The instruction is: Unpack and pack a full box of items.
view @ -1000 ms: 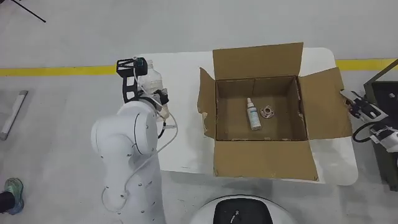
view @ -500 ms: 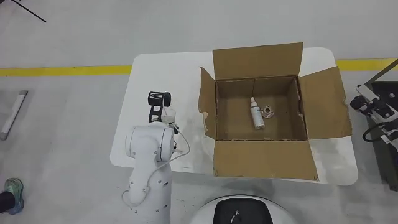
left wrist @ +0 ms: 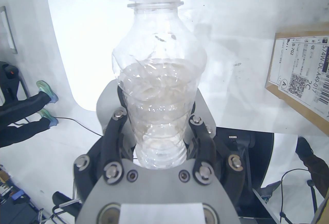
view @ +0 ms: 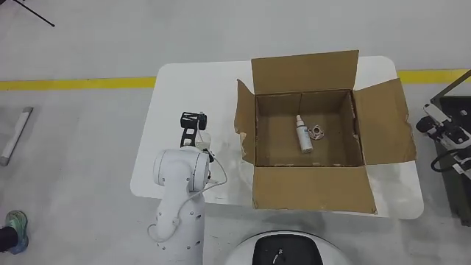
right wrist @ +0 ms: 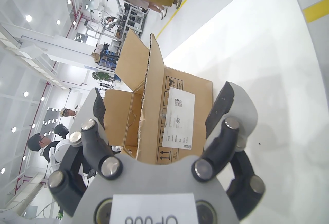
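Clear plastic fills the left gripper (left wrist: 157, 113): its 2 fingers (left wrist: 118, 117) are closed on the ribbed lower body of the bottle (left wrist: 159, 55), base tucked toward the palm. That low hold probably suits the ribs, which resist squeezing better than the thin, dented shoulder. The bottle hangs over the white table (view: 199, 88), off to the left of the cardboard box (view: 305, 73) and apart from it, which looks like the unpacking half of the job.

Its long axis runs straight out along the fingers, white cap leading away from the wrist toward the table's far side. How steeply it tilts I cannot tell.

Inside the box lie 1 small spray bottle (view: 302, 135) and 1 whitish ring-shaped piece (view: 317, 130), just beside each other.

The right gripper (right wrist: 162, 99) sits off the box's right side, spread wide and holding nothing, likely parked clear.
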